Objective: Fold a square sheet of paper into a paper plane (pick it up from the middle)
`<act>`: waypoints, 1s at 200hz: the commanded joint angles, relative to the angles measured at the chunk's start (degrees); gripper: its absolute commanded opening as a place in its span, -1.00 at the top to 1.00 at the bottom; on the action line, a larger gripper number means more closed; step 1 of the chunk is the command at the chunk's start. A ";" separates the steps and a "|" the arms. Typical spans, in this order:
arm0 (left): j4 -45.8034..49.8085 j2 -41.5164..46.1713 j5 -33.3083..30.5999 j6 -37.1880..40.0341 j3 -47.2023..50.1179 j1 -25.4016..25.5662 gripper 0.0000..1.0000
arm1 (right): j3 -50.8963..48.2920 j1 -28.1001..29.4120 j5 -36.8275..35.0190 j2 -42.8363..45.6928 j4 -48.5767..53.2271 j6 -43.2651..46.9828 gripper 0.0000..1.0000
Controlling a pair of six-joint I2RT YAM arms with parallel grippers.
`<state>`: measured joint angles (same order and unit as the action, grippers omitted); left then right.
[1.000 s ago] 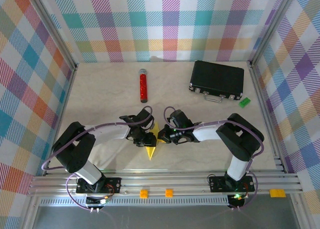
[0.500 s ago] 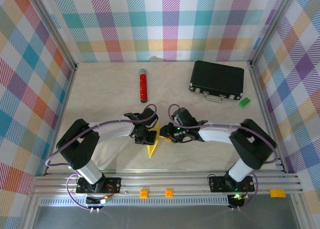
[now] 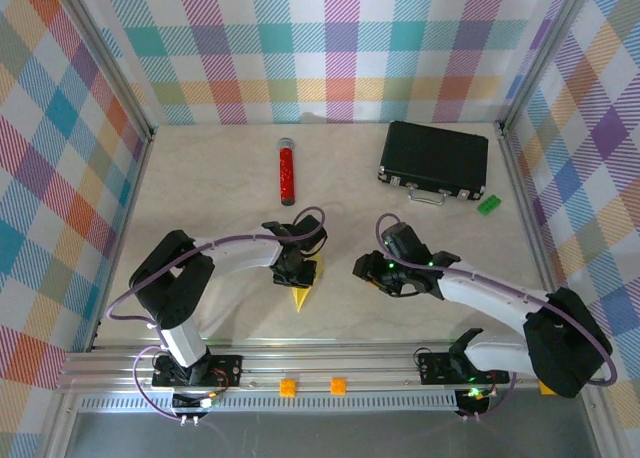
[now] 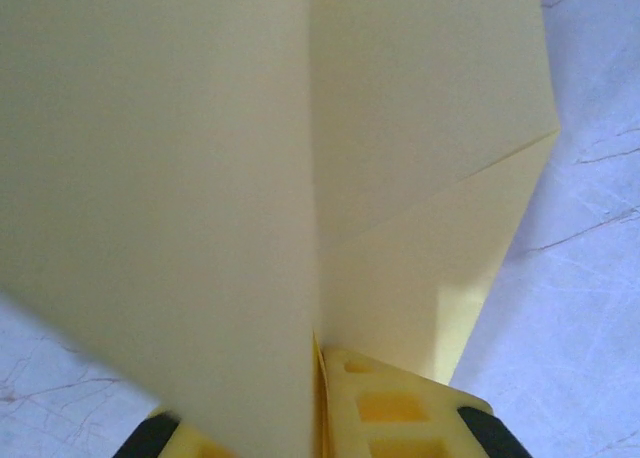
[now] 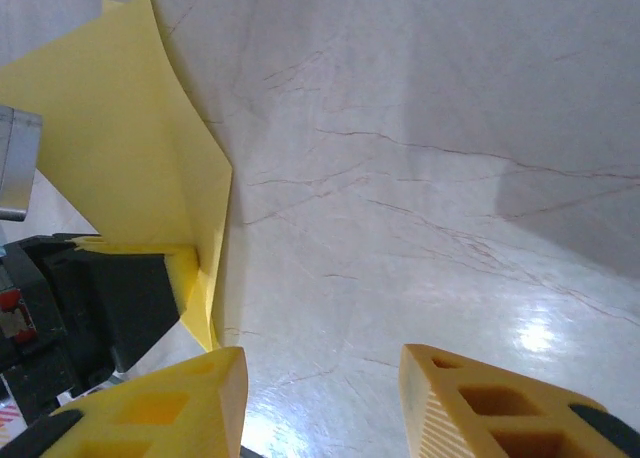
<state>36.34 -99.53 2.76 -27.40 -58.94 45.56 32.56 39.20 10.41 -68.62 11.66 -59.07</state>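
Note:
The paper plane [image 3: 304,294] is a narrow yellow creased dart on the table near the front middle, its tip pointing toward the near edge. My left gripper [image 3: 299,269] is shut on its upper part. In the left wrist view the folded yellow paper [image 4: 200,178] stands up between my yellow fingers [image 4: 400,408], which pinch it at the central crease. My right gripper [image 3: 368,270] stands open to the right of the plane, apart from it. The right wrist view has the paper plane [image 5: 120,148] at the left and bare table between my spread fingertips [image 5: 190,388].
A red cylinder [image 3: 287,173] lies at the back middle. A black case [image 3: 434,159] sits at the back right with a small green block [image 3: 489,205] beside it. Small orange blocks [image 3: 288,386] sit on the front rail.
My right gripper has let go of the paper and drawn back to the right. The left gripper stays shut on the plane and has barely moved.

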 commanded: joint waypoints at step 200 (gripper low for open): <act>6.41 -4.04 -8.12 -13.53 -3.67 5.07 0.18 | -3.51 -1.09 -2.24 8.49 4.40 0.62 0.04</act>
<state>37.76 -101.58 -3.05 -38.00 -61.56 49.80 29.12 38.59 8.93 -61.14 14.37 -59.42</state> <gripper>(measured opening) 0.405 0.479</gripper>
